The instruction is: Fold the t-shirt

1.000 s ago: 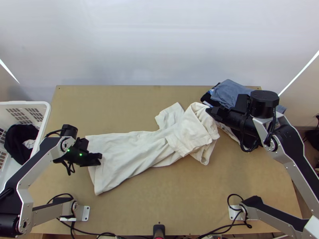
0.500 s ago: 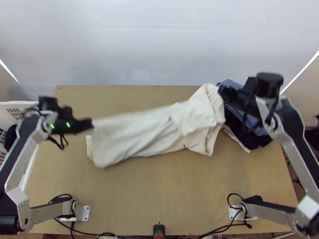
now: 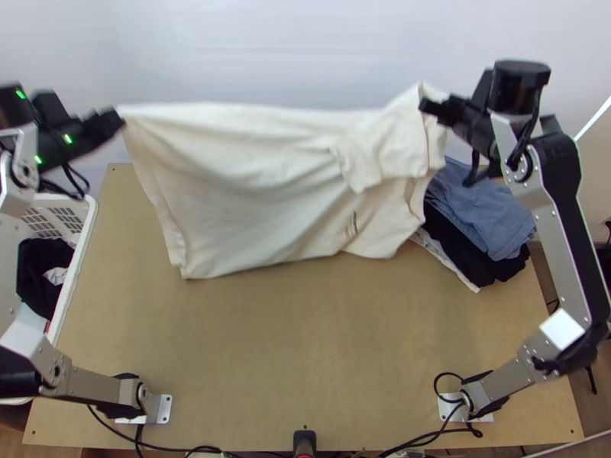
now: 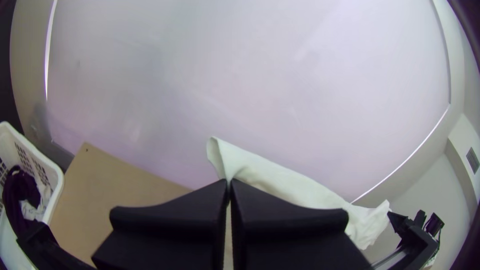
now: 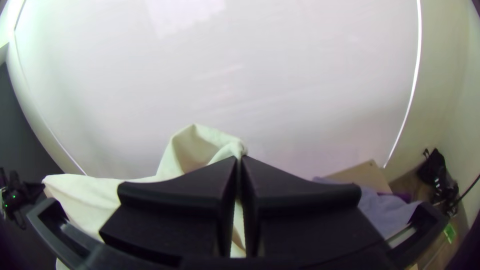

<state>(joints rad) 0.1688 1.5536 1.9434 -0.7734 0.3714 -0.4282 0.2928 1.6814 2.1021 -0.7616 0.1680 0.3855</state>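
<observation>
Item one: light wooden table (image 3: 290,359), nearest stretch bare wood.

Item two: t-shirt (image 3: 252,198), cream-white, suspended between the two grippers above the table's far half. Its long axis ran left to right, roughly in line with the far edge. Straight hem end pointed left; shoulder and sleeve end pointed right, one sleeve (image 3: 365,172) drooping across the body. Lower side faced the near edge, its left corner slightly nearer than its right; whether it touched the wood could not be told. Small striped mark (image 3: 350,226) low on the right half. Creases fanned from the upper left corner.

Item three: white basket (image 3: 82,248), left of the table, dark and pale cloth inside.

Item four: stack of clothes, right of the shirt, with a blue-grey garment (image 3: 493,210) on top of dark ones.

Item five: right gripper (image 3: 425,105), fingers (image 5: 175,205) pressed together on a bunched bit of the shirt's shoulder end.

Item six: left gripper (image 3: 119,120), fingers (image 4: 170,215) closed to a thin line, pinching the hem end's upper corner.

Item seven: pale backdrop (image 3: 305,46), beyond everything.
</observation>
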